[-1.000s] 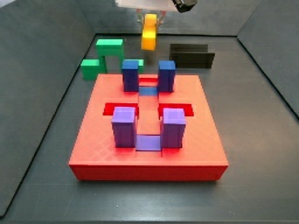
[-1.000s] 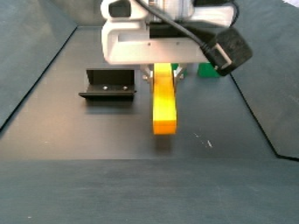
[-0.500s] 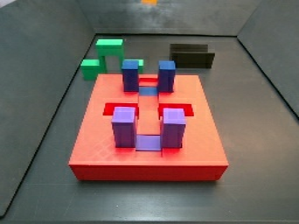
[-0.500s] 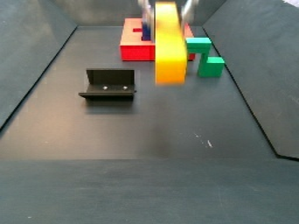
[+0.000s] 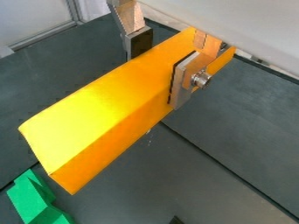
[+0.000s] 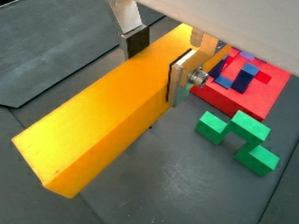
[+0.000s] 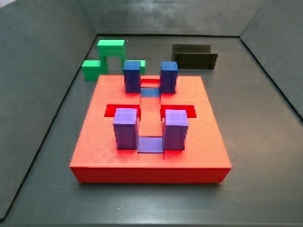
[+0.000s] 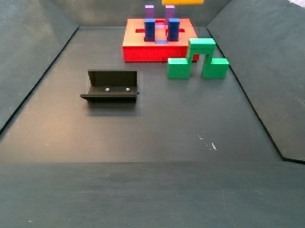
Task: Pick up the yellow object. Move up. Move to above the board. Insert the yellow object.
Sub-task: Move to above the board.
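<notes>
Both wrist views: gripper (image 5: pixel 162 54) (image 6: pixel 162 52) closed onto the yellow bar (image 5: pixel 117 114) (image 6: pixel 105 118), silver fingers (image 5: pixel 187 77) (image 6: pixel 183 77) pressed flat on its two wide faces near one end; the bar's long axis runs away from the fingers, free end hanging clear over dark floor. In a wrist view the red board (image 6: pixel 247 80) with its blue pegs (image 6: pixel 244 76) and the green blocks (image 6: pixel 237 134) lie beneath, well apart from the bar. Side view: board (image 7: pixel 149 133) fills mid-floor, purple pegs (image 7: pixel 126 127) in front, green blocks (image 7: pixel 104 55) and black fixture (image 7: pixel 194 57) behind; gripper not visible. Side view: only a sliver of the bar (image 8: pixel 188 3) at the top edge above the board (image 8: pixel 141 45); fixture (image 8: pixel 110 86) alone on open floor. No readable markings.
</notes>
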